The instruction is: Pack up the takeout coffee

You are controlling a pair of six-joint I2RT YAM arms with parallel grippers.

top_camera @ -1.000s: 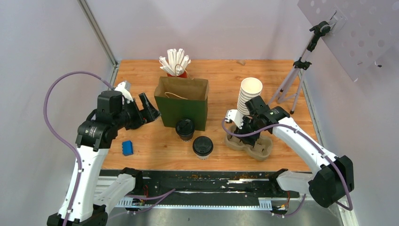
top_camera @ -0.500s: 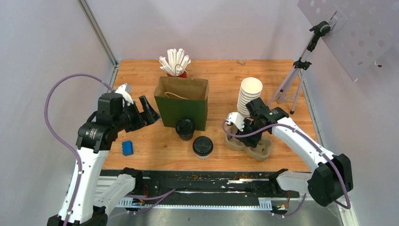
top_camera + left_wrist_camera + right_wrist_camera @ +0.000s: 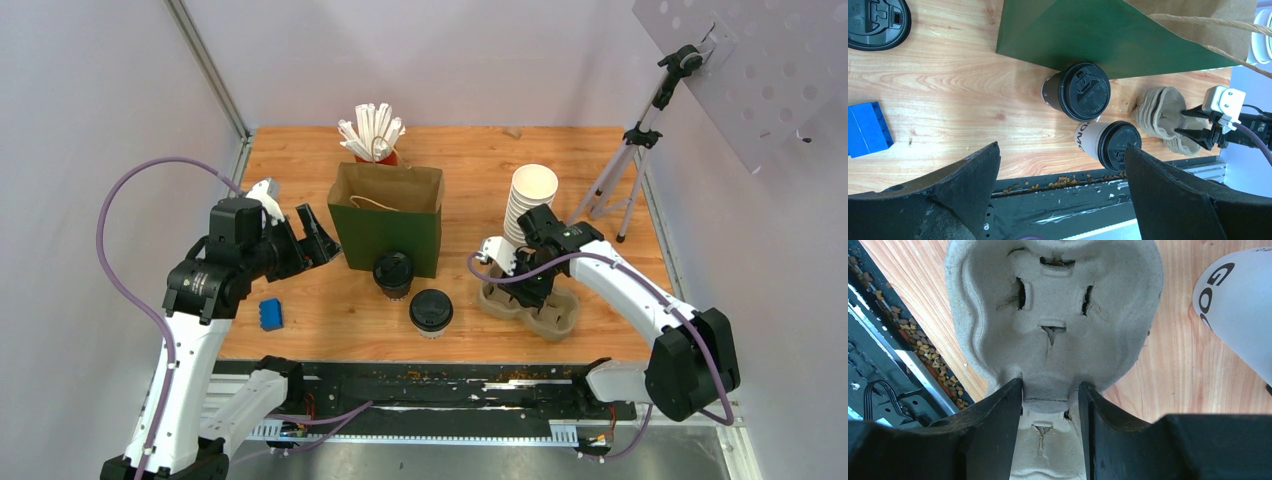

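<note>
**Operator:** Report the location of the takeout coffee.

**Technician:** Two lidded cups stand upright on the wooden table. The rear coffee cup stands at the near face of the green paper bag. Contact between cup and bag cannot be determined. The front coffee cup, white with black lettering, stands just beside the rear one, nearer the arm bases and toward the right arm. Each carries a black sip lid. Neither cup is inside the bag, which stands upright with its mouth open.

**Operator:** Report the left gripper.

**Technician:** The left gripper hangs above the table, just left of the bag. Its jaws are spread wide with nothing between them. Its wrist view looks down on both cups, a blue block and a loose black lid lying flat on the wood.

**Operator:** Report the right gripper.

**Technician:** The right gripper is down on the pulp cup carrier. Its fingers straddle the narrow bridge between the carrier's wells. The jaws are still closing and are not yet clamped on that bridge. The carrier lies on the table to the right of the front coffee cup, apart from it.

**Operator:** List the other items.

**Technician:** A stack of lidless white cups stands just behind the carrier. A red cup of wrapped straws stands behind the bag.
</note>
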